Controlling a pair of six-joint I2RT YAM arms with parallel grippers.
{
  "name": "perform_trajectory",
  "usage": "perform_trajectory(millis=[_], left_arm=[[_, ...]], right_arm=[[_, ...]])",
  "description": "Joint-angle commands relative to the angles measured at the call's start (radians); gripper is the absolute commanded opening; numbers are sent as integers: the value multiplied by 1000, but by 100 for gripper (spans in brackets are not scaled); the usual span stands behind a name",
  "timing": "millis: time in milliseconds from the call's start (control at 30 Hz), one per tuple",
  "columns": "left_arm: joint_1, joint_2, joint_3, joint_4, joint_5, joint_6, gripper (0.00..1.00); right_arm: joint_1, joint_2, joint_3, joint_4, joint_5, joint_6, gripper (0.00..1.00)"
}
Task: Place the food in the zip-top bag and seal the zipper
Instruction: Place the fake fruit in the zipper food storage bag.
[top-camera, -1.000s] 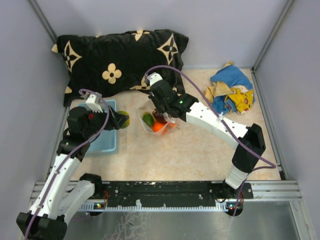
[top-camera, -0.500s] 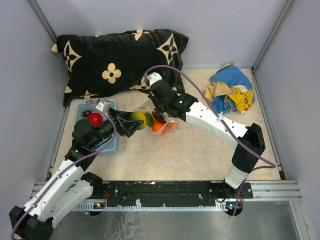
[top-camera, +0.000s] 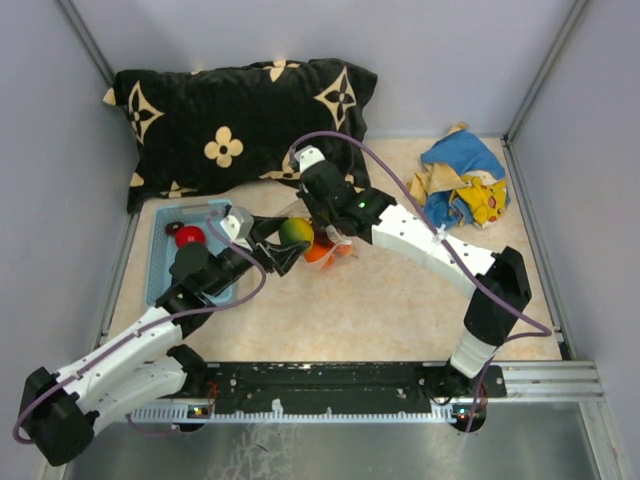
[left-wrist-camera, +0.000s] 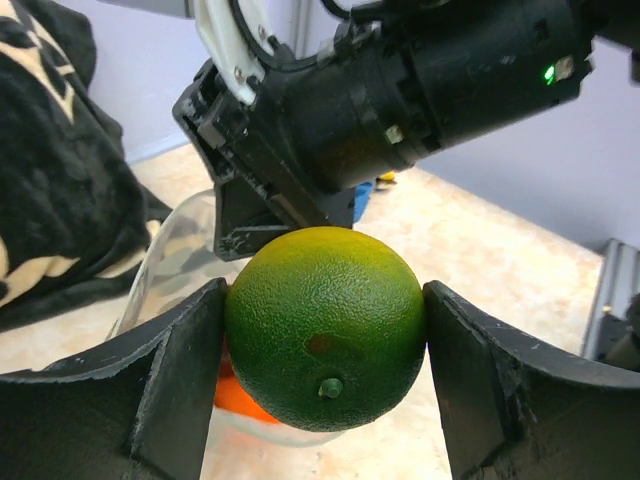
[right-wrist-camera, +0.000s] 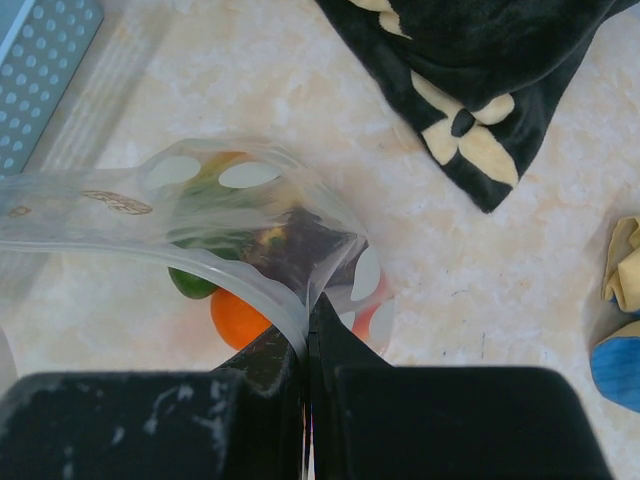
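My left gripper (left-wrist-camera: 325, 300) is shut on a round green toy fruit (left-wrist-camera: 325, 335), held just in front of the zip-top bag's (left-wrist-camera: 175, 250) mouth. From above, the left gripper (top-camera: 288, 242) and fruit (top-camera: 293, 231) sit at the bag's left side. My right gripper (right-wrist-camera: 308, 322) is shut on the bag's (right-wrist-camera: 250, 215) edge, pinching the pale zipper (right-wrist-camera: 240, 272) and holding the mouth up. Inside lie an orange piece (right-wrist-camera: 233, 318), a green piece (right-wrist-camera: 188, 283), a dark purple piece (right-wrist-camera: 300, 235) and a red one (right-wrist-camera: 366, 320). In the top view the right gripper (top-camera: 325, 226) is over the bag.
A light blue basket (top-camera: 165, 265) at the left holds a red toy fruit (top-camera: 187, 236). A black pillow with cream flowers (top-camera: 240, 115) lies along the back. A blue-and-yellow cloth (top-camera: 462, 185) is bunched at the back right.
My left arm has swung right from over the basket to the bag's mouth, carrying the green fruit. The right gripper and the bag have stayed put.
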Motion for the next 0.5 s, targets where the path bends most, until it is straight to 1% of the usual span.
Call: perform_trajectory(millis=[0,67,267,367,467], left_arm=[[-17,15,-79,175,-89,138,57],[-18,40,-97,217,-101,159,59],[-19,99,-84,238,-111,188,62],[-20,108,-78,247,-141,203,64],[-20,121,-64,228,-174,224,69]], right_arm=[[-6,-50,-5,46,-4,7,0],[-7,-50,-6,47,-8,7,0],[-9,-49,-7,47,-11,7,0],[-11,-49,-6,46,-12,7,0],[-12,-54,-6,45,-11,7,0]])
